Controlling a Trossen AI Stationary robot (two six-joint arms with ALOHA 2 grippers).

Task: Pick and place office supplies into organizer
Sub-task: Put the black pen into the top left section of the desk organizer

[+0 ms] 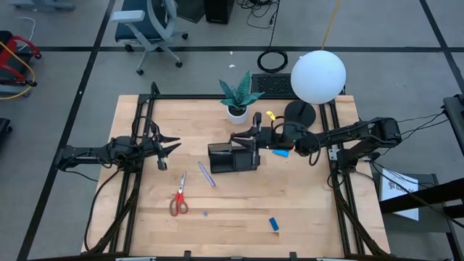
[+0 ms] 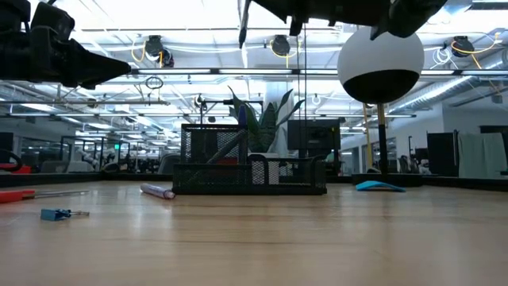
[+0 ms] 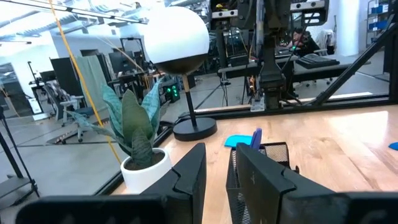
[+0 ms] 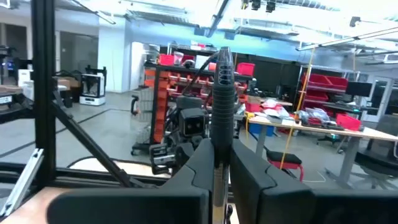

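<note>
loc: robotics lab/workshop | evid: red parts bins (image 4: 323, 81), workbenches (image 4: 311, 127), ceiling strip lights (image 2: 198, 32)

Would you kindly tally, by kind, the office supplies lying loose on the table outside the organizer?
Red-handled scissors: 1
Purple pen: 1
Blue note pad: 1
Small blue items: 2
Total: 5, not counting the dark pen in the right gripper.
</note>
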